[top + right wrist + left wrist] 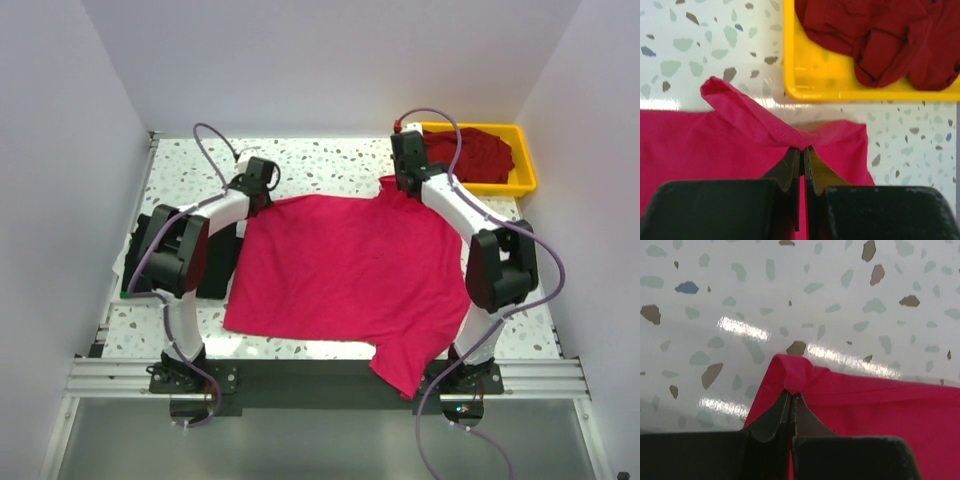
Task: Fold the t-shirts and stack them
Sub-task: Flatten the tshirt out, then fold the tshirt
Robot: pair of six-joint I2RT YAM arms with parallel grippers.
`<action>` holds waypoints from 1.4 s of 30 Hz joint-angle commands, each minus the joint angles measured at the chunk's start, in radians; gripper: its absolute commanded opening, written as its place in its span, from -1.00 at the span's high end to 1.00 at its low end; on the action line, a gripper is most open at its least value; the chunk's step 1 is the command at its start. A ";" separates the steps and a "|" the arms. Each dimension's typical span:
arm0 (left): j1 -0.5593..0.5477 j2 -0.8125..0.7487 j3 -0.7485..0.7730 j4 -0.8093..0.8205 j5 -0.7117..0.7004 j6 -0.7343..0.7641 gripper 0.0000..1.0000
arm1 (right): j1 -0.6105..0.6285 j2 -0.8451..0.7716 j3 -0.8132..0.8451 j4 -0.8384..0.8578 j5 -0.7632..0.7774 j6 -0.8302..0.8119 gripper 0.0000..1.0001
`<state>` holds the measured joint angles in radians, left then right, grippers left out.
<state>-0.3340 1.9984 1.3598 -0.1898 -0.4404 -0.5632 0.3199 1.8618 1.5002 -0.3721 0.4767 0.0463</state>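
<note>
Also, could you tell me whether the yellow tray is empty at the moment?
No, a dark maroon t-shirt lies crumpled inside the yellow tray, as the right wrist view shows.

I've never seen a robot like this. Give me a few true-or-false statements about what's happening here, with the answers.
1. The left pincer and the right pincer are each shut on the pink-red shirt. True.
2. The yellow tray sits at the far right corner of the table. True.
3. The yellow tray is empty. False: a dark maroon shirt lies in it.
4. The pink-red shirt is folded into a small square. False: it lies spread open on the table.
</note>
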 commanded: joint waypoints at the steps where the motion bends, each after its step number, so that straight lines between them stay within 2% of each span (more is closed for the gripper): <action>1: 0.003 -0.150 -0.135 0.099 0.063 -0.033 1.00 | -0.001 -0.160 -0.078 -0.092 -0.001 0.110 1.00; 6: 0.003 -0.257 -0.269 0.125 0.095 -0.058 1.00 | 0.002 -0.329 -0.245 -0.229 -0.056 0.223 1.00; 9: 0.003 -0.300 -0.318 0.136 0.114 -0.073 1.00 | 0.002 -0.418 -0.361 -0.246 -0.095 0.263 1.00; 16: 0.001 -0.412 -0.464 0.115 0.127 -0.121 1.00 | 0.013 -0.591 -0.492 -0.332 -0.105 0.320 1.00; 20: 0.000 -0.478 -0.528 0.089 0.146 -0.164 1.00 | 0.048 -0.636 -0.538 -0.373 -0.145 0.329 0.96; 26: -0.005 -0.546 -0.553 0.009 0.117 -0.190 1.00 | 0.057 -0.674 -0.548 -0.485 -0.093 0.369 0.95; 31: -0.037 -0.556 -0.588 -0.045 0.100 -0.239 1.00 | 0.064 -0.717 -0.580 -0.499 -0.151 0.395 0.93; 33: -0.036 -0.569 -0.609 -0.079 0.083 -0.263 1.00 | 0.064 -0.728 -0.589 -0.530 -0.118 0.411 0.93; 40: -0.036 -0.584 -0.636 -0.117 0.077 -0.280 1.00 | 0.067 -0.685 -0.655 -0.597 -0.102 0.495 0.85; 42: -0.037 -0.576 -0.637 -0.123 0.083 -0.277 1.00 | 0.067 -0.688 -0.698 -0.591 -0.146 0.512 0.83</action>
<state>-0.3691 1.4399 0.7235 -0.2878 -0.3298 -0.8196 0.3809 1.1690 0.8467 -0.9138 0.3477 0.4923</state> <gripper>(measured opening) 0.020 0.081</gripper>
